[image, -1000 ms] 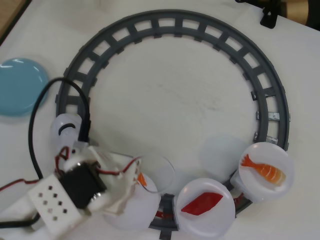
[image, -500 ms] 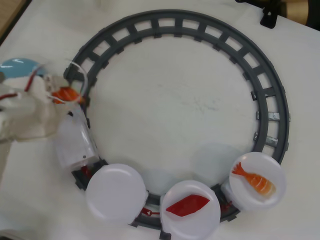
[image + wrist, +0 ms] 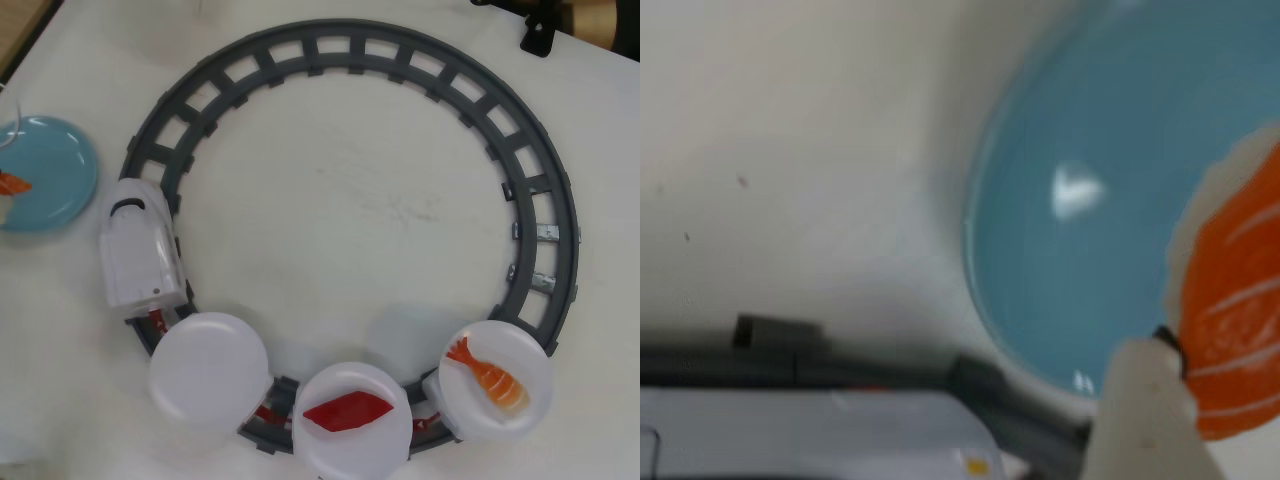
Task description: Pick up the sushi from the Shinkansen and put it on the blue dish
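Observation:
The sushi, an orange slab with white stripes, hangs over the blue dish in the wrist view. My gripper is shut on it. One white finger presses its edge; the other finger is out of frame. In the overhead view the sushi sits at the left edge over the blue dish, and the arm is almost wholly out of frame. The white Shinkansen stands on the track just right of the dish. Its first car carries a bare white plate.
The grey circular track fills the table's middle. A second plate holds a dark red tuna piece, a third an orange shrimp piece. In the wrist view the track and the train's body lie below the dish.

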Motion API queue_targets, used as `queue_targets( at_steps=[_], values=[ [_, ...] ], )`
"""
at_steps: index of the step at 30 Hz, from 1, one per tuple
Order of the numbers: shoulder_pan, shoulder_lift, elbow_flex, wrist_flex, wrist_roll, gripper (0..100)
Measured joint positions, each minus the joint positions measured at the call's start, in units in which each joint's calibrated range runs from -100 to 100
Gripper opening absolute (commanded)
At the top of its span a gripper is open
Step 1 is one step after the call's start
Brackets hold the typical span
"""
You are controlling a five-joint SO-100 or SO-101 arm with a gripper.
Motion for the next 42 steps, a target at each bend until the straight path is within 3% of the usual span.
queue_targets(
  at_steps=[20, 28, 38, 42],
  values=[
    [-1.6, 20.2, -16.8, -2.6, -0.2, 4],
    [-1.6, 20.5, -17.8, -0.1, -0.6, 25],
    [-1.6, 20.5, -18.0, 0.6, -0.6, 25],
    [-1.6, 20.3, -23.8, 5.7, -0.6, 25]
  ],
)
